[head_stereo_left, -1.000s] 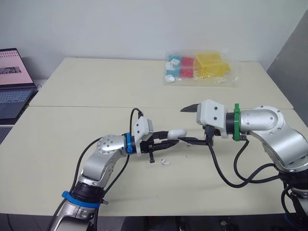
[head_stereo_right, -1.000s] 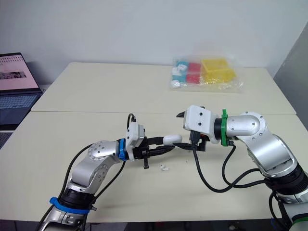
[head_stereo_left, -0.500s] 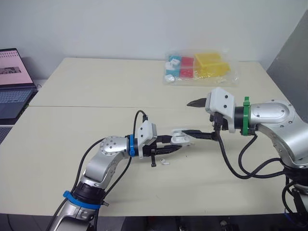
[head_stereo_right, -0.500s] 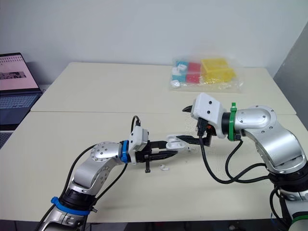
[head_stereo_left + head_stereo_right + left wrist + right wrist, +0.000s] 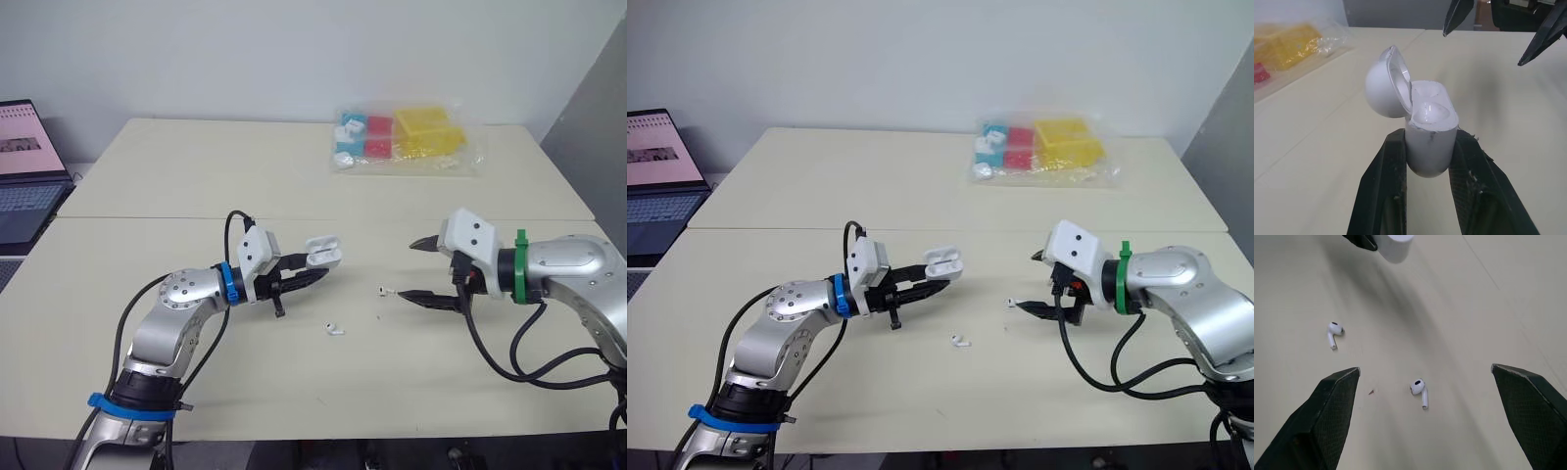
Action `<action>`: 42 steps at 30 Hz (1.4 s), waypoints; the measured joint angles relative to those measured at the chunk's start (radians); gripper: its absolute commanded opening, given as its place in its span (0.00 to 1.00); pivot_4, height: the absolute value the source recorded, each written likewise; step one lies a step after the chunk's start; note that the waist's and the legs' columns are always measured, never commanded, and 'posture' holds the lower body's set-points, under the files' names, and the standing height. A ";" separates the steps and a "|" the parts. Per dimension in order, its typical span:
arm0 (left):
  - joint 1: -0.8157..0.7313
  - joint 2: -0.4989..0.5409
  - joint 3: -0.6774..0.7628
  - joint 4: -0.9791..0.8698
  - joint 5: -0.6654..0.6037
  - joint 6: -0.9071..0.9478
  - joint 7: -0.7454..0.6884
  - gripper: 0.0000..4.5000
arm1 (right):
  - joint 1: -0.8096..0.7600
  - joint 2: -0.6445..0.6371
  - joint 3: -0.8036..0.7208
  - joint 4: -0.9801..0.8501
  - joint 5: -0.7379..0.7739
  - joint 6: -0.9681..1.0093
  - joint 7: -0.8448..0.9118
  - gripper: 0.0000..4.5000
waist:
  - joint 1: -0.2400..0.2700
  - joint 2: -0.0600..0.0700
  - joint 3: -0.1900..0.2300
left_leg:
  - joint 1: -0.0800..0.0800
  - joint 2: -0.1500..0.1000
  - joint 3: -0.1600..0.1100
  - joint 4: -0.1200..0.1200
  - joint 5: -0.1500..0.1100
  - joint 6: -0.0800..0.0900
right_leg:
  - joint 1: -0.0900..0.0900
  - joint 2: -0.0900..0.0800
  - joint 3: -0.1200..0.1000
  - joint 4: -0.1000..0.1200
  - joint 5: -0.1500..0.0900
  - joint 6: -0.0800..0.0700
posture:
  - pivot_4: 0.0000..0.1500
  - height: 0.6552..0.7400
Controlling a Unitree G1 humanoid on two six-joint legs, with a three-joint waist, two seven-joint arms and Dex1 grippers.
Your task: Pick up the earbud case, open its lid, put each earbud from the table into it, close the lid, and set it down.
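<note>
The white earbud case [image 5: 321, 255] is off the table with its lid [image 5: 1384, 84] flipped open, and my left gripper [image 5: 312, 270] is shut on its body [image 5: 1430, 142]. Two white earbuds lie on the cream table [image 5: 196, 176]: one [image 5: 334, 330] below the case, the other [image 5: 386, 291] further right. My right gripper [image 5: 417, 270] hangs open just right of that second earbud, holding nothing. In the right wrist view both earbuds [image 5: 1332, 333] [image 5: 1419, 389] lie between and beyond its spread fingers [image 5: 1337, 396].
A clear bag of coloured blocks [image 5: 407, 142] lies at the back right of the table. An open laptop [image 5: 24, 166] stands off the left side. A seam [image 5: 147, 216] crosses the table behind the arms.
The case lid has swung open. My left gripper has pulled the case back to the left. My right gripper has drawn away to the right and lower, toward the right earbud.
</note>
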 measured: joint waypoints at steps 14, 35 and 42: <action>0.082 0.000 0.006 -0.102 0.002 0.005 0.060 0.18 | -0.175 0.185 0.290 0.520 -0.242 -0.243 0.144 1.00 | 0.003 0.000 0.000 | -0.002 0.000 -0.001 -0.001 0.000 0.000 | -0.001 -0.001 -0.001 -0.001 0.002 -0.005 | 1.00 1.00; 0.084 0.003 -0.006 -0.109 0.003 0.007 0.058 0.18 | -0.062 0.130 0.260 0.457 -0.284 -0.283 0.248 0.09 | 0.007 0.000 0.000 | -0.002 -0.001 -0.002 -0.001 0.000 0.000 | -0.001 -0.001 -0.001 -0.001 0.002 -0.005 | 1.00 1.00; 0.103 0.006 -0.015 -0.116 0.002 0.011 0.062 0.18 | 0.117 -0.139 0.189 0.300 -0.287 -0.343 0.346 0.09 | 0.013 0.000 0.000 | -0.002 -0.001 -0.002 -0.001 0.000 0.000 | 0.000 -0.001 -0.002 -0.002 -0.001 0.000 | 1.00 1.00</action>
